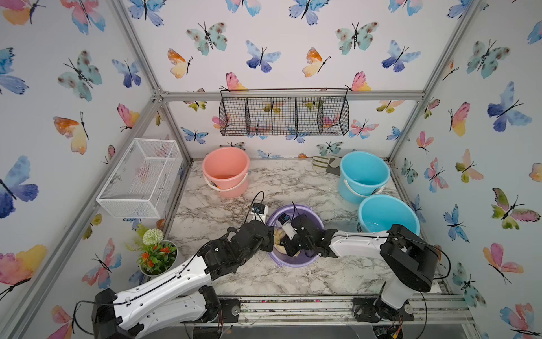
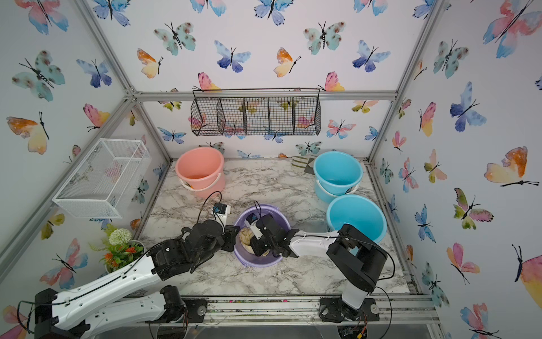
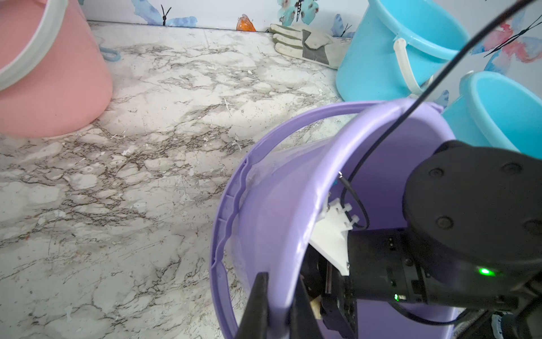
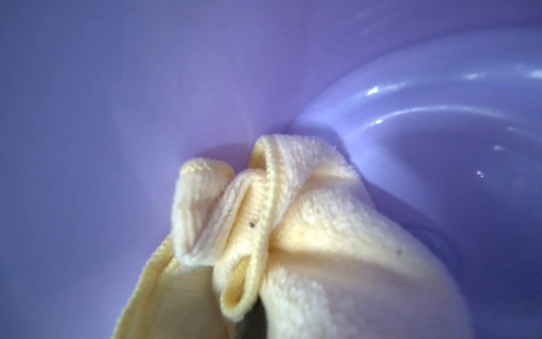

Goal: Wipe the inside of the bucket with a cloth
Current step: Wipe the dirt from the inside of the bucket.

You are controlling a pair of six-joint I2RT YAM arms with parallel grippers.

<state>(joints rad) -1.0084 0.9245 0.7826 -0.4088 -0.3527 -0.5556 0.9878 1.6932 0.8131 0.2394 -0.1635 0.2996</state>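
The purple bucket (image 1: 296,262) (image 2: 261,261) stands at the front middle of the marble table. My left gripper (image 3: 280,308) is shut on the bucket's wall (image 3: 281,234) at its left rim, one finger outside and one inside. The right arm reaches down into the bucket. My right gripper (image 4: 255,323) is shut on the pale yellow cloth (image 4: 308,234), which is bunched against the bucket's inner wall near the bottom. Folds of the cloth (image 1: 278,234) (image 2: 245,234) show between the two wrists. The cloth hides most of the right fingers.
A pink bucket (image 1: 225,170) stands at the back left. Two blue buckets (image 1: 363,176) (image 1: 387,217) stand at the right, close to the right arm. A work glove (image 1: 325,164) lies at the back. A potted plant (image 1: 157,252) sits front left. Wire baskets (image 1: 140,179) (image 1: 284,116) hang on the walls.
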